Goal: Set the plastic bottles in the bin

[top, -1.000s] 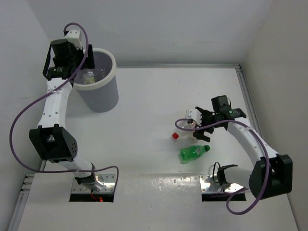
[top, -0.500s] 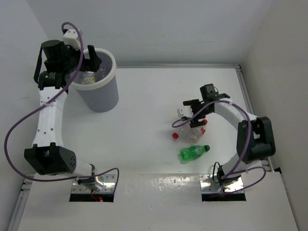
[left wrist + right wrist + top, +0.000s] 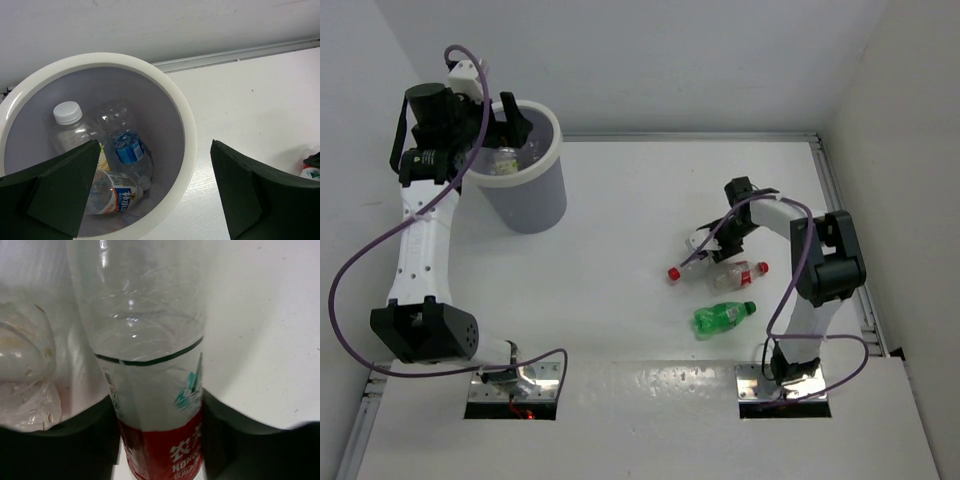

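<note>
While the left gripper [image 3: 155,150] hangs wide open over the far-left bin [image 3: 535,200] holding three clear bottles [image 3: 126,150], the right gripper [image 3: 712,245] clamps a red-labelled bottle [image 3: 160,390] at right. A green bottle [image 3: 723,316] lies nearer.

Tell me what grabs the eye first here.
The grey bin at far left, several bottles already inside, with the open left gripper hanging over it. At mid-right, the right gripper grips a red-labelled bottle; a green bottle lies nearby.
</note>
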You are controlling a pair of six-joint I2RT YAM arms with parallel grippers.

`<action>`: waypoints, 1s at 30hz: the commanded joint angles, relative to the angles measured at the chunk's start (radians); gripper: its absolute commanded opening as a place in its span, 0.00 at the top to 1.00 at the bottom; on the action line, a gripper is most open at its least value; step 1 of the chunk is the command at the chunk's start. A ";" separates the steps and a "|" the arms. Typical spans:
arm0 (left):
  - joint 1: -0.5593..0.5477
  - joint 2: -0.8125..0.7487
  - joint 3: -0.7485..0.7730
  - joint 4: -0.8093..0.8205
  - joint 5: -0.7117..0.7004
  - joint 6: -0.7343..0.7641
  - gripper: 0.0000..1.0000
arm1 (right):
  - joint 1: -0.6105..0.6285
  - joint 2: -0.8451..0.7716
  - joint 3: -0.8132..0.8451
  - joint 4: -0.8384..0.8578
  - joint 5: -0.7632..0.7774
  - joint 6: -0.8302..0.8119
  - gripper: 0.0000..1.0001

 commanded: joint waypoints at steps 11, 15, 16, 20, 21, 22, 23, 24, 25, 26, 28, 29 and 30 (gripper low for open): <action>0.114 -0.227 -0.105 0.362 0.294 -0.332 0.00 | -0.019 -0.189 0.484 0.050 -0.458 1.024 0.88; 0.042 -0.293 -0.264 0.545 0.586 -0.435 0.03 | 0.008 -0.299 0.440 0.439 -0.576 1.597 0.88; 0.008 -0.312 -0.293 0.560 0.586 -0.435 0.03 | 0.019 -0.340 0.422 0.484 -0.587 1.737 0.88; -0.154 -0.370 -0.363 0.561 0.597 -0.398 0.01 | 0.141 -0.355 0.423 0.634 -0.619 2.008 0.88; -0.175 -0.370 -0.363 0.561 0.597 -0.398 0.01 | 0.160 -0.347 0.425 0.660 -0.621 2.063 0.88; -0.195 -0.370 -0.363 0.561 0.583 -0.398 0.01 | 0.224 -0.342 0.428 0.703 -0.621 2.097 0.88; -0.221 -0.370 -0.363 0.561 0.583 -0.398 0.01 | 0.249 -0.335 0.445 0.710 -0.609 2.111 0.88; -0.221 -0.370 -0.351 0.561 0.583 -0.418 0.00 | 0.270 -0.312 0.454 0.711 -0.606 2.123 0.88; -0.231 -0.370 -0.341 0.577 0.583 -0.432 0.00 | 0.322 -0.298 0.466 0.707 -0.603 2.143 0.88; -0.241 -0.359 -0.325 0.591 0.583 -0.446 0.00 | 0.338 -0.286 0.498 0.716 -0.596 2.171 0.88; -0.254 -0.347 -0.305 0.630 0.597 -0.481 0.00 | 0.373 -0.238 0.526 0.729 -0.593 2.202 0.88; -0.264 -0.347 -0.295 0.640 0.606 -0.493 0.00 | 0.391 -0.227 0.544 0.749 -0.589 2.240 0.88; -0.277 -0.338 -0.286 0.666 0.606 -0.504 0.00 | 0.405 -0.202 0.560 0.752 -0.589 2.251 0.88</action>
